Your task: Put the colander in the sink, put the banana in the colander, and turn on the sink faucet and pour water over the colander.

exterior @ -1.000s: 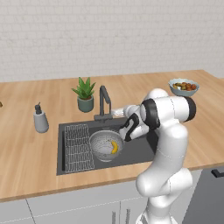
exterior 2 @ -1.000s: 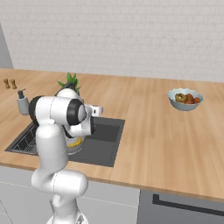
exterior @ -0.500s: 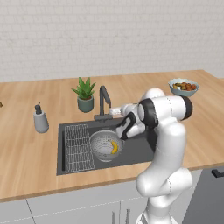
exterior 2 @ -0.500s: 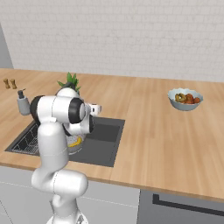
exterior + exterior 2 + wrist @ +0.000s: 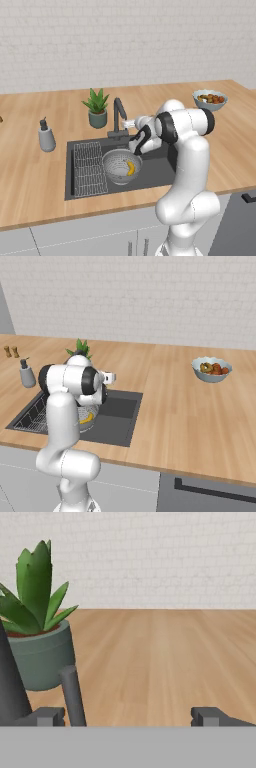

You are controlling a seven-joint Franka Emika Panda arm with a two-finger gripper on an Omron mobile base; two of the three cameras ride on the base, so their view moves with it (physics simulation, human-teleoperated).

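One round silver-grey perforated metal colander (image 5: 120, 166) sits in the dark grey rectangular recessed sink (image 5: 155, 172), at centre of the left base view, just right of the flat wire grid rack (image 5: 89, 167). One small curved yellow banana (image 5: 131, 168) lies inside the colander, toward its right wall; in the right base view its yellow tip (image 5: 87, 418) shows beside the white arm. One dark grey slim faucet with an angular bent spout (image 5: 119, 116) stands at the sink's far edge, above the colander. One two-finger gripper (image 5: 128, 716), released with jaws spread wide and nothing between them, hovers just right of the faucet; in the hand view the thin dark faucet lever (image 5: 73, 694) rises just inside the left fingertip (image 5: 46, 716). One green potted plant in a grey-green pot (image 5: 97, 108) stands left of the faucet. One grey soap dispenser bottle (image 5: 46, 136) is at the left, one pale bowl of fruit (image 5: 210, 99) at the upper right.
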